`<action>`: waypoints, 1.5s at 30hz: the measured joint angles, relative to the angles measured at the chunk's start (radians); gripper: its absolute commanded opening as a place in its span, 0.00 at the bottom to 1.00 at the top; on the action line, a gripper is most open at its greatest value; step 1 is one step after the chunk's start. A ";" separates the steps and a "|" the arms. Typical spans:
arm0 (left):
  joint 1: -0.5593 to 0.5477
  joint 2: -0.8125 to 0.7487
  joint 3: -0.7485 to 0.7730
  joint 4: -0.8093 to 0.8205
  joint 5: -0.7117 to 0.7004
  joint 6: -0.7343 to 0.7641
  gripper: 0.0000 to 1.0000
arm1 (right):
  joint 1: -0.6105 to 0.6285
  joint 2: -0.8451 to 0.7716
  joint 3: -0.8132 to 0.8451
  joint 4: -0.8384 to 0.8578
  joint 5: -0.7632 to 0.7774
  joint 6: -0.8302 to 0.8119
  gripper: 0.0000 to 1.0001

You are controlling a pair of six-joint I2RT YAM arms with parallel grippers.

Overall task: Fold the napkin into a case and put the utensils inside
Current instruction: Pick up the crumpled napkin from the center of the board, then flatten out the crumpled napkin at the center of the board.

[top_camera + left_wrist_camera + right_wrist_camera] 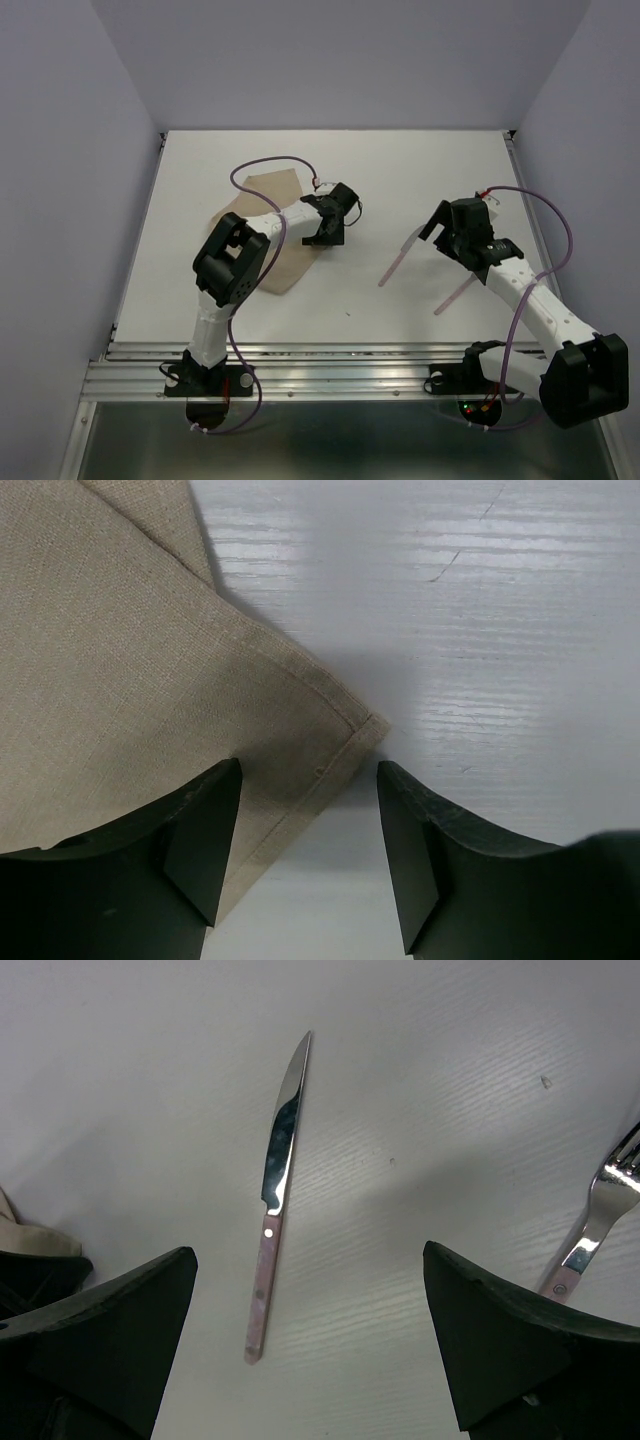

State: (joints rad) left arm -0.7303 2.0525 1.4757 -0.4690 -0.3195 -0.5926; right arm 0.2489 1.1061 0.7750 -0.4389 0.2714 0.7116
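Observation:
The beige napkin (268, 192) lies at the table's left-middle, partly under my left arm. My left gripper (325, 234) hangs low over its right edge. In the left wrist view a hemmed corner of the napkin (150, 660) points into the gap of the left gripper (310, 770), which is open, its left finger over the cloth and its right finger over bare table. The utensils lie to the right: a knife (275, 1210) and a fork (600, 1222), both pink-handled. My right gripper (308, 1255) is open above the knife's blade, holding nothing.
The white table (400, 170) is walled by pale panels on three sides. In the top view the knife (400, 258) and fork (455, 295) lie side by side, slanted, the fork partly under the right arm. A metal rail (330, 360) runs along the near edge.

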 measured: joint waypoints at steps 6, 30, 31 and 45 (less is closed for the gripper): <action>0.003 0.005 0.000 0.020 0.019 0.002 0.44 | 0.000 0.000 0.000 -0.001 -0.004 0.006 1.00; 0.035 -0.084 0.040 0.095 0.314 0.161 0.00 | 0.032 0.035 -0.002 0.002 -0.052 -0.009 1.00; 0.039 -0.098 0.061 0.095 0.345 0.167 0.00 | 0.042 0.038 -0.006 0.005 -0.058 -0.008 1.00; 0.239 -0.347 0.181 0.157 0.761 0.138 0.00 | 0.083 0.089 -0.033 0.124 -0.192 0.000 1.00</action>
State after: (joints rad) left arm -0.4915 1.7054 1.6566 -0.3119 0.4416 -0.4541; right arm 0.3321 1.1946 0.7418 -0.3149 0.0795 0.7116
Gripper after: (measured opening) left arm 0.017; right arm 0.998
